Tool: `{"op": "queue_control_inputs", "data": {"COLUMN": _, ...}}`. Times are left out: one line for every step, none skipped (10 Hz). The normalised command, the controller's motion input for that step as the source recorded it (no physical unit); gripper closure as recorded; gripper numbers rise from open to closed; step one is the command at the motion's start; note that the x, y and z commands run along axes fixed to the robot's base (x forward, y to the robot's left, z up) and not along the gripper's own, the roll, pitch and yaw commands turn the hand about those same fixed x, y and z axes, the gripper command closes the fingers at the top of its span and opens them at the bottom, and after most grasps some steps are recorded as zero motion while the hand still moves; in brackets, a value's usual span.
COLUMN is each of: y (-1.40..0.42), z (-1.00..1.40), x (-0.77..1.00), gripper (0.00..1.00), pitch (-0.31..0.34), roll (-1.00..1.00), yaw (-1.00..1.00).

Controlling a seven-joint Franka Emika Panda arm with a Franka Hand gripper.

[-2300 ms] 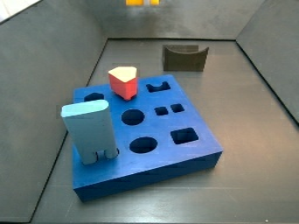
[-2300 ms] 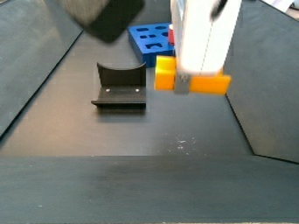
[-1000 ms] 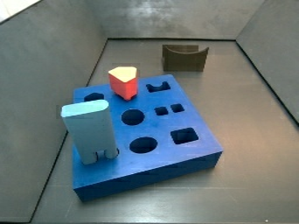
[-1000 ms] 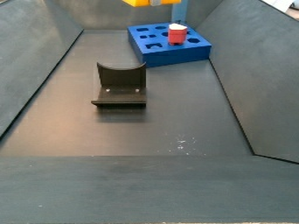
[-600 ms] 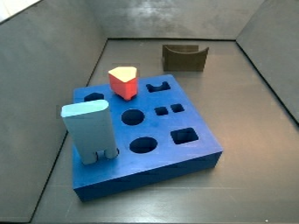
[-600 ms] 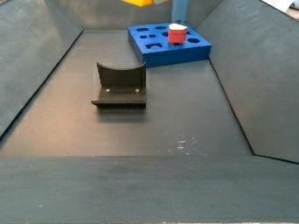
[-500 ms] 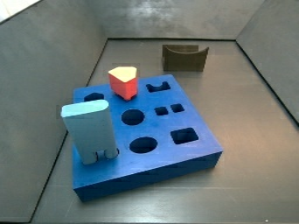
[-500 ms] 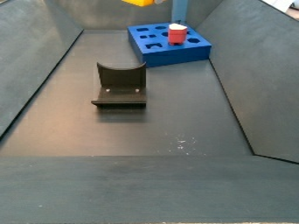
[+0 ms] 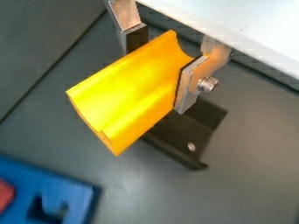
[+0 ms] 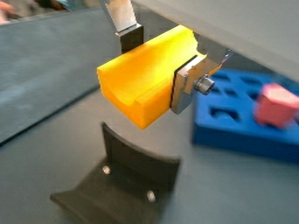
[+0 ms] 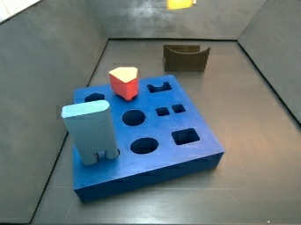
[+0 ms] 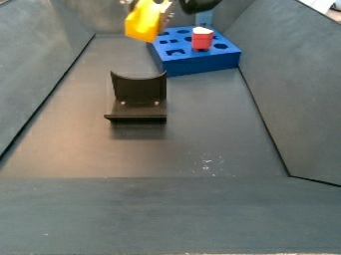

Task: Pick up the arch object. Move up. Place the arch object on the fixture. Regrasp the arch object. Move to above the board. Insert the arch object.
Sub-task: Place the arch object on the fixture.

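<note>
- In both wrist views the gripper [image 9: 163, 54] is clamped on the arch object [image 9: 131, 91], a yellow-orange block, with one silver finger [image 9: 197, 77] flat against each long side.
- The arch object [image 10: 147, 73] hangs clear of the floor, its notched face turned outward from the fingers.
- The fixture [image 10: 117, 182], a dark bracket on a base plate, lies on the floor below the held block, well apart from it.
- In a side view the block [image 12: 143, 19] shows near the upper edge, above and behind the fixture [image 12: 136, 97]; the arm itself is mostly out of frame there.
- In a side view only a sliver of the yellow block [image 11: 180, 3] shows at the upper edge, above the fixture [image 11: 186, 57].
- The board [image 11: 147, 139], a blue slab with shaped holes, sits apart from the fixture and carries a red-topped peg [image 11: 125, 83] and a tall light-blue block [image 11: 90, 132].
</note>
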Motion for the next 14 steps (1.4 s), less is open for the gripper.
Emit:
{"op": "queue_control_inputs", "data": {"y": 0.03, "z": -0.01, "x": 0.36, "gripper": 1.0, "pitch": 0.286, "roll": -1.0, "yaw": 0.63}}
{"op": "queue_control_inputs", "data": {"y": 0.04, "z": -0.02, "x": 0.25, "gripper": 1.0, "pitch": 0.361, "roll": -1.0, "yaw": 0.57}}
{"op": "queue_control_inputs", "data": {"y": 0.03, "z": -0.02, "x": 0.14, "gripper": 1.0, "pitch": 0.474, "roll": -1.0, "yaw": 0.47}}
{"op": "queue_control_inputs", "data": {"y": 0.03, "z": -0.01, "x": 0.1, "gripper": 1.0, "pitch": 0.511, "roll": -0.94, "yaw": 0.38}}
{"op": "queue_control_inputs", "data": {"y": 0.03, "z": 0.0, "x": 0.07, "gripper": 1.0, "pitch": 0.477, "roll": -0.7, "yaw": 0.15}}
{"op": "queue_control_inputs", "data": {"y": 0.04, "z": -0.01, "x": 0.08, "gripper": 1.0, "pitch": 0.442, "roll": -0.51, "yaw": 0.01}}
{"op": "queue_control_inputs", "data": {"y": 0.03, "z": -0.02, "x": 0.09, "gripper": 1.0, "pitch": 0.4, "roll": -0.34, "yaw": -0.09}}
{"op": "queue_control_inputs", "data": {"y": 0.03, "z": 0.0, "x": 0.09, "gripper": 1.0, "pitch": 0.34, "roll": -0.24, "yaw": -0.14}}
{"op": "queue_control_inputs", "data": {"y": 0.04, "z": 0.0, "x": 0.08, "gripper": 1.0, "pitch": 0.254, "roll": -0.16, "yaw": -0.2}}
{"op": "queue_control_inputs", "data": {"y": 0.03, "z": 0.01, "x": 0.07, "gripper": 1.0, "pitch": 0.203, "roll": -0.12, "yaw": -0.21}}
{"op": "queue_control_inputs", "data": {"y": 0.03, "z": 0.0, "x": 0.08, "gripper": 1.0, "pitch": 0.154, "roll": -0.08, "yaw": -0.2}}
{"op": "queue_control_inputs", "data": {"y": 0.14, "z": -1.0, "x": 0.13, "gripper": 1.0, "pitch": 0.331, "roll": -1.0, "yaw": -0.14}}
{"op": "queue_control_inputs", "data": {"y": 0.14, "z": -1.0, "x": 0.13, "gripper": 1.0, "pitch": 0.32, "roll": -1.0, "yaw": -0.13}}
{"op": "queue_control_inputs", "data": {"y": 0.15, "z": -1.0, "x": 0.17, "gripper": 1.0, "pitch": 0.265, "roll": -0.93, "yaw": -0.2}}
